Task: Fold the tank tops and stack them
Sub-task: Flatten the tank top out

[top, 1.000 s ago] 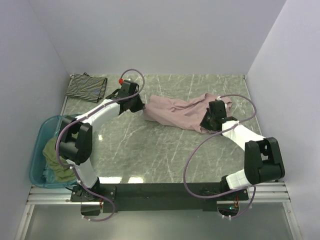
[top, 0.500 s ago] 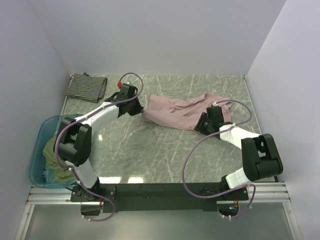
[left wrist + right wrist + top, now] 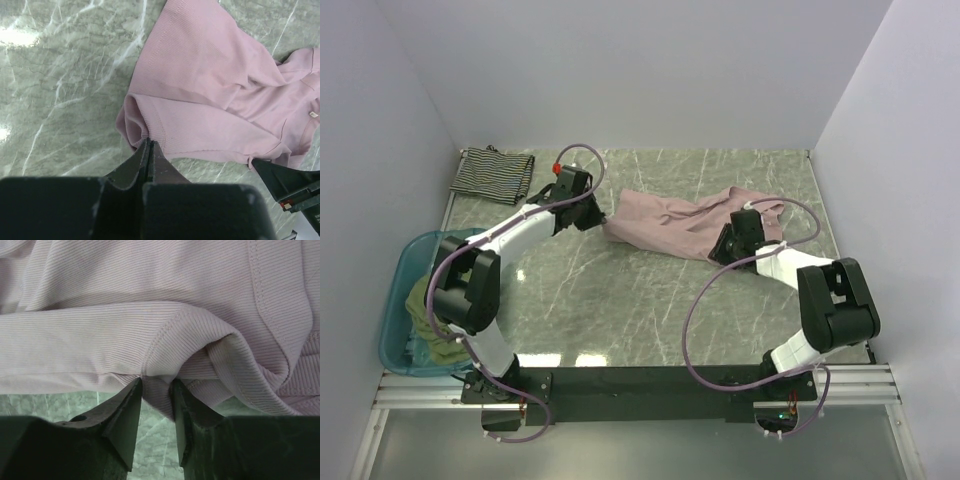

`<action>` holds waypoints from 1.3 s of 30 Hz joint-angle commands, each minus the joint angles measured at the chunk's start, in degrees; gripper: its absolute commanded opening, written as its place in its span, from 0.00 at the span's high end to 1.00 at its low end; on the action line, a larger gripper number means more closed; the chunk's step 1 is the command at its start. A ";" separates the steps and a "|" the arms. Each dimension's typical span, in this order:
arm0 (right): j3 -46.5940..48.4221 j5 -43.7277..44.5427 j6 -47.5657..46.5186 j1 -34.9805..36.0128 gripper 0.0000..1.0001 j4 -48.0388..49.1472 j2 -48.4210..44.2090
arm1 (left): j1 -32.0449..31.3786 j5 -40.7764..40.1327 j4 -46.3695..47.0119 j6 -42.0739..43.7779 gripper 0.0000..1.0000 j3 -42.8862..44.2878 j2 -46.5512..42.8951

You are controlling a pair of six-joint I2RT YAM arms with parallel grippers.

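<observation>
**Inspector:** Where does the mauve-pink tank top [image 3: 670, 222] lie?

**Assessor:** Crumpled on the worktop [image 3: 620, 295], mid-back, its long axis left to right, spanning both arms.

**Inspector:** Grips?

**Assessor:** The left end effector [image 3: 149, 146] is clamped on the garment's left hem, with the cloth running off to its right. The right end effector [image 3: 156, 385] straddles a fold at the near right edge, with the cloth beyond it. Each arm is nearest its own end — a spread looks feasible.

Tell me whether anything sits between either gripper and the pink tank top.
Nothing visible does. The left gripper is shut on the edge of the pink tank top, and the right gripper straddles a fold of it.
</observation>
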 commanded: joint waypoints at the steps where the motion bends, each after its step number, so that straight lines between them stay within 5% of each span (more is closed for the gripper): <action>1: 2.58 1.21 0.67 0.36 0.62 1.73 0.63 | 0.50 0.65 1.72 -0.53 0.99 0.36 -2.98; 9: 5.73 1.39 0.41 0.27 1.00 -2.91 -4.72 | 1.91 0.56 1.11 -0.62 0.99 2.55 -4.30; 16: 22.16 2.00 -3.36 0.19 1.00 -14.24 -10.44 | 3.49 -0.58 3.56 -0.09 0.99 6.77 -7.90; 21: 37.69 3.68 -7.66 0.10 1.00 -17.95 -8.43 | 4.19 -8.73 6.99 1.92 0.99 13.70 -10.54; 33: 63.64 -5.02 -15.93 -2.10 1.00 -16.55 6.33 | 9.72 -10.16 15.08 6.94 0.99 38.66 -1.15; 39: 89.78 -9.07 -15.06 -4.73 1.00 -16.98 22.76 | 14.56 -4.55 18.42 6.24 0.99 56.50 12.55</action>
